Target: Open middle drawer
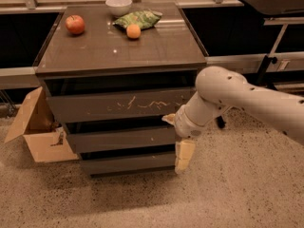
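Observation:
The cabinet has three handle-less fronts stacked. The top one is taller and has white scratch marks. The middle drawer is a plain grey-brown front below it, and it sits shut, flush with the others. The slim bottom front is also shut. My gripper hangs down from the white arm at the right end of the middle and bottom fronts, close to the cabinet's right front corner.
On the cabinet top lie a red apple, a white bowl, a green bag and an orange. An open cardboard box stands on the floor at the left. A black table stands at the right.

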`<state>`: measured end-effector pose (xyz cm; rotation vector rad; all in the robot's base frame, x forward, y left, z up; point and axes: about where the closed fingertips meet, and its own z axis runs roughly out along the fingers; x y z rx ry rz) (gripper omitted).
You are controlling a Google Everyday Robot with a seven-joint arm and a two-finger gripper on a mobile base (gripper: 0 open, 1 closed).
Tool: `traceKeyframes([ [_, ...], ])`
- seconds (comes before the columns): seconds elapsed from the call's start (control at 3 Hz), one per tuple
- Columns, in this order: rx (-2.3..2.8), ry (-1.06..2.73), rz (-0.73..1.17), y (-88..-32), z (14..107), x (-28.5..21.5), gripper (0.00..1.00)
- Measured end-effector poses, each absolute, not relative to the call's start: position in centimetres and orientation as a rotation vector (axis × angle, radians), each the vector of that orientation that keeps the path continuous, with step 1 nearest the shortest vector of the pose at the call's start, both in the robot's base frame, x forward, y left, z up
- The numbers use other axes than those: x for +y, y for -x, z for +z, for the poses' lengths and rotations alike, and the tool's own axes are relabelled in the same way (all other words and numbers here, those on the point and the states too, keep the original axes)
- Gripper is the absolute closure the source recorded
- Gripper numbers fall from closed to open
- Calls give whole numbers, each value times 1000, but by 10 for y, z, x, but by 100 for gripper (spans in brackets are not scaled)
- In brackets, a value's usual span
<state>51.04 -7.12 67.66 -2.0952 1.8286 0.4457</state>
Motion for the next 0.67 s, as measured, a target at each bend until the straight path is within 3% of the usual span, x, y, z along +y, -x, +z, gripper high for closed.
traceKeyframes([
  [0.67, 1722, 2065, 566, -549, 558, -54, 0],
])
